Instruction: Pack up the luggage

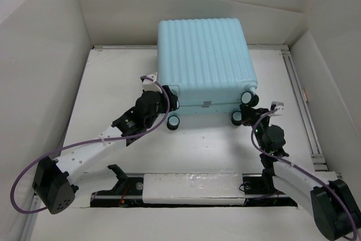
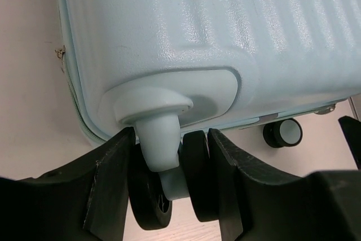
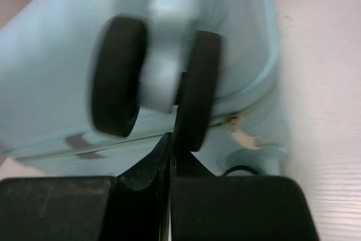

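On the table point(image 1: 118, 83), the suitcase point(image 1: 206, 60) lies closed toward 12 o'clock, ribbed shell up, with its wheels facing 6 o'clock. My left gripper point(image 1: 166, 99) is at the suitcase's 7 o'clock corner, fingers point(image 2: 107, 184) clenched from both sides on the left caster point(image 2: 194, 179). My right gripper point(image 3: 171, 142) is at the 5 o'clock corner, clenched on nothing, its tip just under the blurred right caster point(image 3: 194, 88).

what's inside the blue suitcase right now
Nothing inside shows: the suitcase lies shut on the table, ribbed shell up, so the interior is covered. Only outside parts are visible, like the caster wheel between the left gripper's fingers.
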`<state>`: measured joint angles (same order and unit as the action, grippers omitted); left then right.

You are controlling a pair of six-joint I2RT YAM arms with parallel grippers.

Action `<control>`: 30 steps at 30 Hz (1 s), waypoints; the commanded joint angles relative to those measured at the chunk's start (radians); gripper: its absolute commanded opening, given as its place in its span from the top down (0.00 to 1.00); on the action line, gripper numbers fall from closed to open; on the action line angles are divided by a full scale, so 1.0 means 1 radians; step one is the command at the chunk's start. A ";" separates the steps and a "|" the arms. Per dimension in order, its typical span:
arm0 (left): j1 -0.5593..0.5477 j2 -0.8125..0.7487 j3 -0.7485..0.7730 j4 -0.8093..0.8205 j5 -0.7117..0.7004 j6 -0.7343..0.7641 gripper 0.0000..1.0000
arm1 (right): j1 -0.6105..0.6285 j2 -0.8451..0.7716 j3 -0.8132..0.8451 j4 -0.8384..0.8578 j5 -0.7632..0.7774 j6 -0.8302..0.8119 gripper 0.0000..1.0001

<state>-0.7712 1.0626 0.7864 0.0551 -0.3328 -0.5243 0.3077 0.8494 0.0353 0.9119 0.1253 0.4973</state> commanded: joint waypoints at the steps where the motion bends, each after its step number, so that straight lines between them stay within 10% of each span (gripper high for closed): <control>1: -0.007 0.016 -0.013 0.120 0.123 -0.006 1.00 | 0.099 -0.065 -0.029 0.036 -0.006 0.034 1.00; 9: -0.007 -0.015 -0.004 0.118 0.135 -0.017 1.00 | 0.274 -0.291 -0.012 -0.338 0.282 0.033 0.97; 14: -0.007 -0.049 -0.004 0.074 0.109 -0.008 1.00 | 0.246 -0.400 -0.023 -0.521 0.425 0.144 0.47; 17: -0.007 -0.059 -0.004 0.065 0.109 -0.008 1.00 | 0.209 -0.330 0.012 -0.550 0.436 0.193 0.40; 30: -0.007 -0.110 -0.079 0.074 0.123 -0.008 1.00 | 0.099 0.083 0.153 -0.246 0.364 -0.014 0.44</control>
<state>-0.7612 1.0092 0.7258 0.1097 -0.3012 -0.5579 0.4240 0.9215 0.1463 0.5266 0.4557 0.5507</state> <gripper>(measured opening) 0.458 0.559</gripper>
